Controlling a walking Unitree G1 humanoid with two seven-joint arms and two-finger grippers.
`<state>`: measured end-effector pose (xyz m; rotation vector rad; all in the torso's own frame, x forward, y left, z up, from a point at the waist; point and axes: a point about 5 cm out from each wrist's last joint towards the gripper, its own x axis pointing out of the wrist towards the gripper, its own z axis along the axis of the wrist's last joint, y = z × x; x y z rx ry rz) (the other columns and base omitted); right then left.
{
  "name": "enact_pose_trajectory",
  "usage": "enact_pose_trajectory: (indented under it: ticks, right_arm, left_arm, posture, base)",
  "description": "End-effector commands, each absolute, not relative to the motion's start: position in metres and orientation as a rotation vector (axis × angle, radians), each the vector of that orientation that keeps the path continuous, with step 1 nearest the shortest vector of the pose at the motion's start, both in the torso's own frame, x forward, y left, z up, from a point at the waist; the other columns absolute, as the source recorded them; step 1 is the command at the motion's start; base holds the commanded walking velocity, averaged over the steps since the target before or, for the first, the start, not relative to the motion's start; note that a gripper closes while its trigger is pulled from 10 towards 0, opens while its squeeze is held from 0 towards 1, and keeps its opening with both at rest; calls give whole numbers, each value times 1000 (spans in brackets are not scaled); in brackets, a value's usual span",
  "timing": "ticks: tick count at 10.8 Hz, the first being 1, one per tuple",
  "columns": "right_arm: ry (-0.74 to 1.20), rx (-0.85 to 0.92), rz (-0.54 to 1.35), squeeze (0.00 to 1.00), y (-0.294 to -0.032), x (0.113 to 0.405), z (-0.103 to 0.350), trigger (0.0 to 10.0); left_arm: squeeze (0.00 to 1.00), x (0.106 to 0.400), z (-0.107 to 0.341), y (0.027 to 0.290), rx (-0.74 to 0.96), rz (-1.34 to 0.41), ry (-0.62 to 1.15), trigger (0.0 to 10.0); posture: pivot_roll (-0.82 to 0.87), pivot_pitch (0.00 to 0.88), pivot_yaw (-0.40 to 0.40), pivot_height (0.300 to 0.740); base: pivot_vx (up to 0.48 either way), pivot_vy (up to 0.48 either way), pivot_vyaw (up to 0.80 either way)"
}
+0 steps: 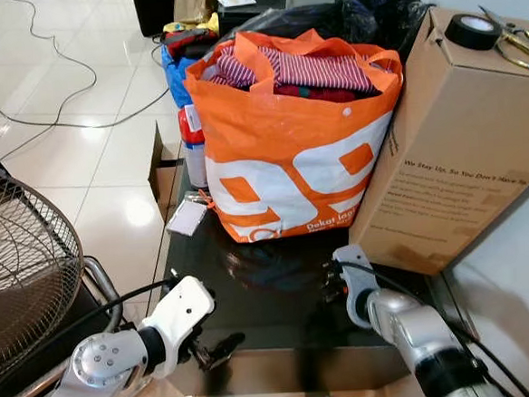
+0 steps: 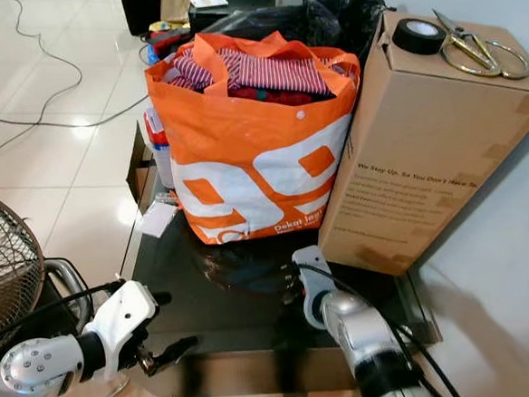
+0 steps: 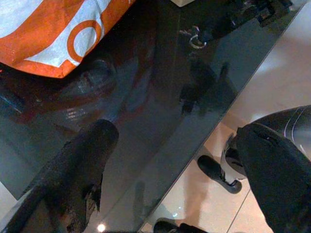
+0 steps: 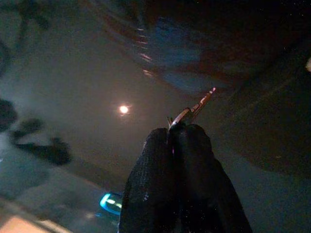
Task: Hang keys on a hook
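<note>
Keys [image 4: 190,112]: small, light, stiff metal, likely slippery, pinched at the ring by the closed right pincer [image 4: 181,130] above the dark glass counter [image 1: 281,306], at six o'clock of the orange bag [image 1: 288,151]. Left pincer [image 3: 165,174] spread wide, empty.

A small metal key ring with keys [image 4: 190,112] is sticking out, pinched between the right gripper's [image 4: 181,130] closed black fingertips, just above the dark glass tabletop [image 4: 73,87].
</note>
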<state>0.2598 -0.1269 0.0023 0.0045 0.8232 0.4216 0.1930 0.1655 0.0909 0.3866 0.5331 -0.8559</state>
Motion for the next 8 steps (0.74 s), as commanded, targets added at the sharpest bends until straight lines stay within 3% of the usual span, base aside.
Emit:
enact_pose_trajectory:
  ticks: [1,3,5,8]
  right_arm:
    - [804,12,443,0,-129,260,9,0]
    - [785,110,470,0,-124,259,16,0]
    - [794,326,493,0,-117,256,24,0]
    - [826,410,397,0,-120,255,22,0]
  left_arm:
    - [0,193,89,164,397,-864,533,10000]
    - [0,193,89,164,398,-866,532,10000]
    - [0,194,89,164,397,-869,532,10000]
    - [0,193,89,163,394,-872,533,10000]
  posture:
    - [-25,44,-61,740]
    - [-26,44,-59,740]
    - [-24,45,-59,740]
    - [-26,46,-59,740]
  base:
    - [0,0,0]
    - [0,0,0]
    - [0,0,0]
    - [0,0,0]
